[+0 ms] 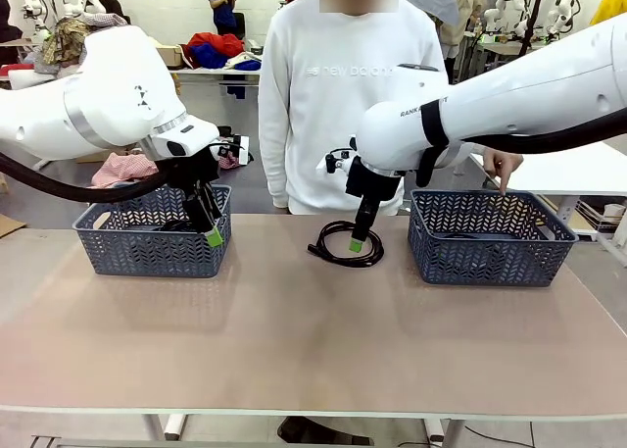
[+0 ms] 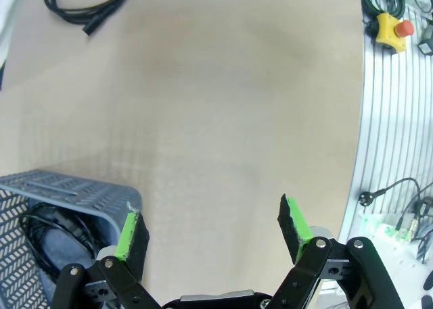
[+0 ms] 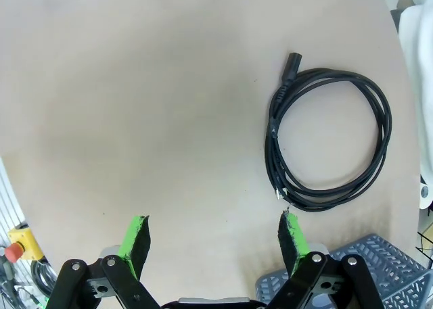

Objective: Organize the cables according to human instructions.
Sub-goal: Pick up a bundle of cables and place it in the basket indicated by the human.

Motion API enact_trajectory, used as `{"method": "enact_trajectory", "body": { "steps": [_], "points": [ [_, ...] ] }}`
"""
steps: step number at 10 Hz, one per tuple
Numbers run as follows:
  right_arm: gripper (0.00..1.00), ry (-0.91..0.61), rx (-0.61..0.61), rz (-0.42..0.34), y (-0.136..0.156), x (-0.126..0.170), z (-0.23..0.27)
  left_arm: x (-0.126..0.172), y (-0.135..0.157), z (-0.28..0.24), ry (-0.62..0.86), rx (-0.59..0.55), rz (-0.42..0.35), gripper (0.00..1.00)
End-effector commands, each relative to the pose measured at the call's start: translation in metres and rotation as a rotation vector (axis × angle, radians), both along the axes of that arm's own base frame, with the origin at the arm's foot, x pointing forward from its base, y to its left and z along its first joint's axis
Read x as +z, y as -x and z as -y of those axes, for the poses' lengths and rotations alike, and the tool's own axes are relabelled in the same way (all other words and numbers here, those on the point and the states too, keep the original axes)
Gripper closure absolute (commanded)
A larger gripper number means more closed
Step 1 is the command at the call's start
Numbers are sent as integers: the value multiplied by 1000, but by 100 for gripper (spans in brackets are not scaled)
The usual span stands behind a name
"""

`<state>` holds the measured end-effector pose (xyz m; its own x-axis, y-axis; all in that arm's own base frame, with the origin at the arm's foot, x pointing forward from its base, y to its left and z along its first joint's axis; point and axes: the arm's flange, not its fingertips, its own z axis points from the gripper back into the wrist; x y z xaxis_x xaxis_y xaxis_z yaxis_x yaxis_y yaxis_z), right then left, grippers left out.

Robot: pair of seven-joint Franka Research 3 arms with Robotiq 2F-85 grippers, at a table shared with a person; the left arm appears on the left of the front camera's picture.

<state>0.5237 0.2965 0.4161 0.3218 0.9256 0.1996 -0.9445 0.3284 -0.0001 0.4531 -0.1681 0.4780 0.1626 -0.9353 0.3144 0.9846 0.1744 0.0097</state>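
One coiled black cable (image 1: 345,244) lies on the table between the two baskets, in front of the person; it is also in the right wrist view (image 3: 331,140) and far off in the left wrist view (image 2: 88,8). My right gripper (image 1: 358,240) hangs open well above the table, near the coil's near side, fingers (image 3: 291,234) empty. My left gripper (image 1: 212,232) is open and empty (image 2: 213,228) at the front right corner of the left basket (image 1: 108,252). Another cable (image 2: 47,228) lies coiled inside that basket (image 2: 67,187).
The right basket (image 1: 490,262) stands at the table's right, its corner in the right wrist view (image 3: 365,268). The person's hand (image 1: 502,169) points a finger down at its far rim. A yellow emergency stop button (image 2: 392,30) sits beyond the near table edge.
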Motion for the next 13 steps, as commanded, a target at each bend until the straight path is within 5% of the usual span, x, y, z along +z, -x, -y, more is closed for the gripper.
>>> {"method": "enact_trajectory", "body": {
  "steps": [1,6,13],
  "points": [
    [0,-7,4,1,3,3,4,0,0,-2,1,3,7,0],
    [0,-3,1,-4,-5,-5,-3,0,0,-2,1,3,7,0],
    [0,120,-81,48,-35,-72,-51,0,0,-2,1,3,7,0]
  ]
}}
